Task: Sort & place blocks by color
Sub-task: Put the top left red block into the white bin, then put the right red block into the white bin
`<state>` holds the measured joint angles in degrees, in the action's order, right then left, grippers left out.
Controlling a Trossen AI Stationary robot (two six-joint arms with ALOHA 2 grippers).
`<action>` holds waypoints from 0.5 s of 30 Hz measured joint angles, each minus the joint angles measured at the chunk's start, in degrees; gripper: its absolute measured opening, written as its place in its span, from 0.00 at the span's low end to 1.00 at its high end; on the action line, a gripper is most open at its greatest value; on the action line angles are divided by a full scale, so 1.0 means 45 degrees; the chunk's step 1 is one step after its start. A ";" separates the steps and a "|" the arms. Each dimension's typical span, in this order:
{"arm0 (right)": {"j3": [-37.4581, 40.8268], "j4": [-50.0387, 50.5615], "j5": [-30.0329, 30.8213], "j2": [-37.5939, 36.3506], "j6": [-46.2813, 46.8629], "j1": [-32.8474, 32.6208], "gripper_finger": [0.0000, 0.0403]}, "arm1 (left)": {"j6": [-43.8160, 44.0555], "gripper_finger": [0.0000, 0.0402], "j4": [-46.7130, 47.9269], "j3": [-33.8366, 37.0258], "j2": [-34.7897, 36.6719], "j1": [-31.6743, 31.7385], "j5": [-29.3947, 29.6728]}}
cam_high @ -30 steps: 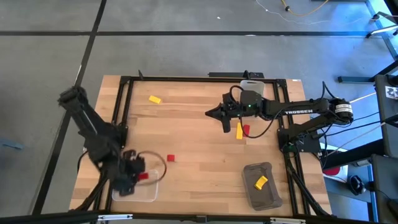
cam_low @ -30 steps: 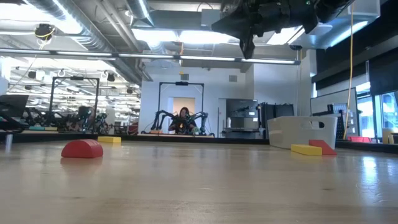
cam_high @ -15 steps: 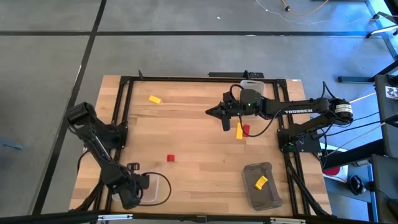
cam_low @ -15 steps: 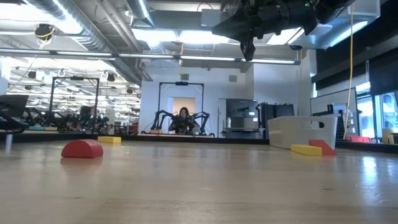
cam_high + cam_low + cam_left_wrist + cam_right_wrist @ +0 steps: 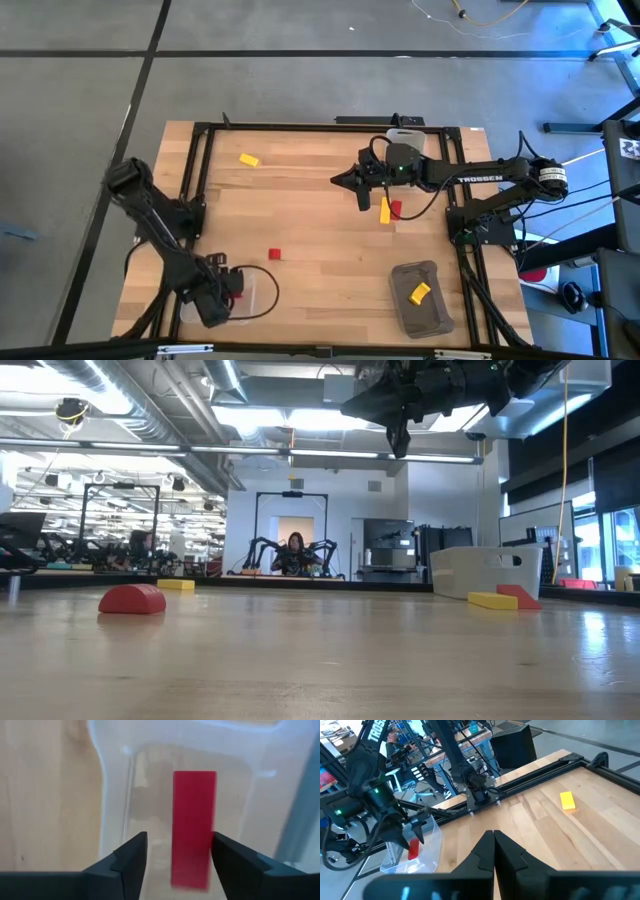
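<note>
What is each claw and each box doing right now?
left gripper: open above the clear bin, red bar between its fingers.
right gripper: shut, empty, up above the table.
clear bin: upright, red bar over it.
grey bin: upright, one yellow block inside.

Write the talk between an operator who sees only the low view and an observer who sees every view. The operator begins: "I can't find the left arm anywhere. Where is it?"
Observer: The left gripper is at the table's near left corner, over a clear bin that your view misses.
Operator: Is it carrying anything?
Observer: Its fingers stand open. A red bar shows between them, over the bin's inside. I cannot tell whether it has landed.
Operator: Has any yellow been sorted?
Observer: Yes, one yellow block lies in a grey bin at the near right.
</note>
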<state>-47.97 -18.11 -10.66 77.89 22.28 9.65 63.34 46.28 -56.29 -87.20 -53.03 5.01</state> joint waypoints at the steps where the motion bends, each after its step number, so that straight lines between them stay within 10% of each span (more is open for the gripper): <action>1: 0.0000 0.0000 0.0000 0.0000 -0.0002 0.0000 0.00 | -0.0006 0.52 -0.0007 0.0000 0.0196 0.0080 0.0049; 15: 0.0000 0.0076 0.0000 0.0000 -0.0063 0.0000 0.00 | -0.0891 0.58 0.0871 -0.0003 0.3365 0.1386 0.0412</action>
<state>-47.97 -17.77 -10.66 77.89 22.00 9.65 59.33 50.20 -56.31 -72.06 -46.79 6.87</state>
